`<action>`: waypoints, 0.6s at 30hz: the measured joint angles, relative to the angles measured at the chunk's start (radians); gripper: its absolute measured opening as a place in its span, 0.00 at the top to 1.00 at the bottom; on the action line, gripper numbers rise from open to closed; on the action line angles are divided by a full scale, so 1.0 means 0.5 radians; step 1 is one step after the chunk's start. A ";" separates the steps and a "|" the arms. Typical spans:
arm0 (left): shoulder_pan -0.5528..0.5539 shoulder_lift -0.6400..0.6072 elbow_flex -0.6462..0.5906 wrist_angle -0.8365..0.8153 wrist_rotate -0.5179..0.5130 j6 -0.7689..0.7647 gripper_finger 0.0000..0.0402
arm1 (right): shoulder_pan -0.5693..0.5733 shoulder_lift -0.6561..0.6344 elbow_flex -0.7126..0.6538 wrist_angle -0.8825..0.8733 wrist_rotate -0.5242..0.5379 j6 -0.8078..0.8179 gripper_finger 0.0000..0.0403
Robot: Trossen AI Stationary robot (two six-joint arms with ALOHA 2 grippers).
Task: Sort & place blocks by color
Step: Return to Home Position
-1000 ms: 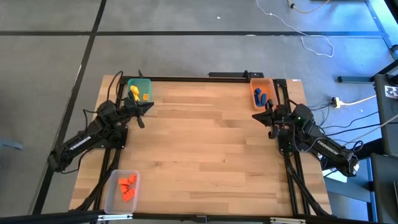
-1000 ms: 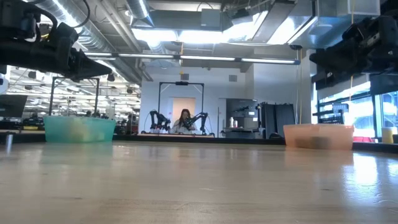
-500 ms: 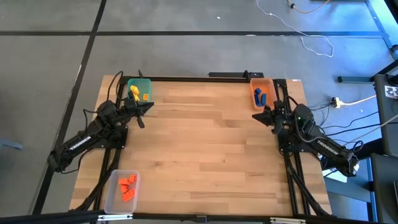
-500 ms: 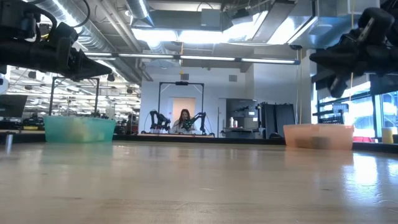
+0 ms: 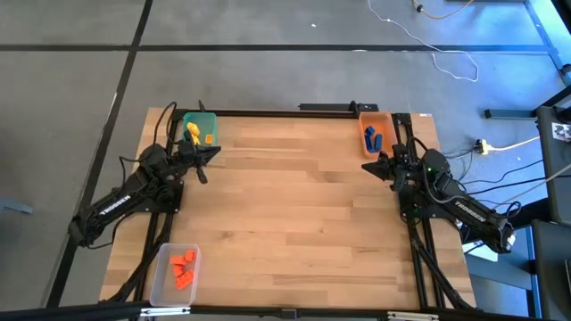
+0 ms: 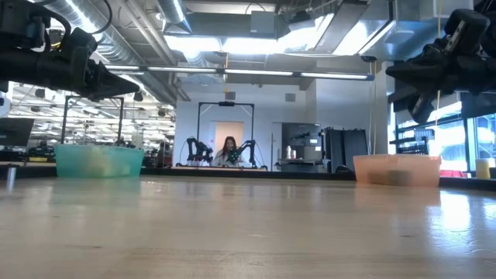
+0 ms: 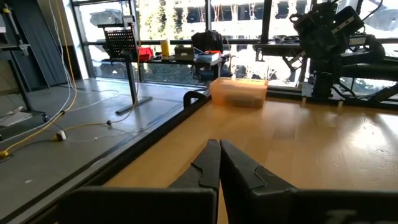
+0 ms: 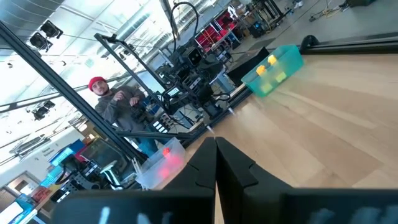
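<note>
Blocks were all off the bare table (image 5: 294,223) and sitting in bins: the yellow blocks (image 5: 193,134) lay in the green bin (image 5: 208,119) at the upper left of the high view, the blue blocks (image 5: 373,136) in the orange bin (image 5: 376,115) at the upper right, and the orange-red blocks (image 5: 184,267) in the clear bin (image 5: 161,285) down at the lower left. The left gripper (image 5: 212,153) hung just below the green bin in that view, pointing toward the middle of the table, near the yellow blocks but not touching them. Its fingers (image 7: 208,165) were pressed together with nothing between them. Over on the right side, the right gripper (image 5: 368,168) hovered just below the orange bin, tip toward the centre, close to the blue blocks yet apart from them, and it was clenched too, fingers (image 8: 230,163) closed on nothing. The orange-red blocks sat well apart from both grippers. In the low view both arms were up above the tabletop, at the frame's upper corners.
</note>
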 joint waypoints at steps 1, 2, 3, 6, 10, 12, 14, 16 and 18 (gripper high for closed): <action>0.000 0.000 0.000 0.000 0.000 0.000 1.00 | 0.000 0.000 0.000 0.000 0.000 -0.003 1.00; 0.000 0.000 0.000 0.000 0.000 0.000 1.00 | 0.000 0.000 0.000 0.000 0.000 -0.005 1.00; 0.000 0.000 0.000 0.000 0.000 0.000 1.00 | 0.000 0.000 0.000 0.000 0.000 -0.004 1.00; 0.000 0.000 0.000 0.000 0.000 0.000 1.00 | 0.000 0.000 0.000 0.000 0.000 -0.004 1.00; 0.000 0.000 0.000 0.000 0.000 0.000 1.00 | 0.000 0.000 0.000 -0.001 0.000 -0.004 1.00; 0.000 0.000 0.000 -0.001 0.000 0.000 1.00 | 0.000 0.000 0.000 -0.001 0.000 -0.004 1.00; -0.001 0.000 0.000 -0.001 0.000 0.000 1.00 | 0.004 0.000 0.000 -0.001 0.001 -0.004 1.00; 0.000 0.000 0.000 -0.001 0.000 0.000 1.00 | 0.053 0.000 0.000 -0.001 0.008 -0.005 1.00; 0.000 0.000 -0.001 -0.001 0.000 0.000 1.00 | 0.127 -0.001 0.000 -0.002 0.000 -0.005 1.00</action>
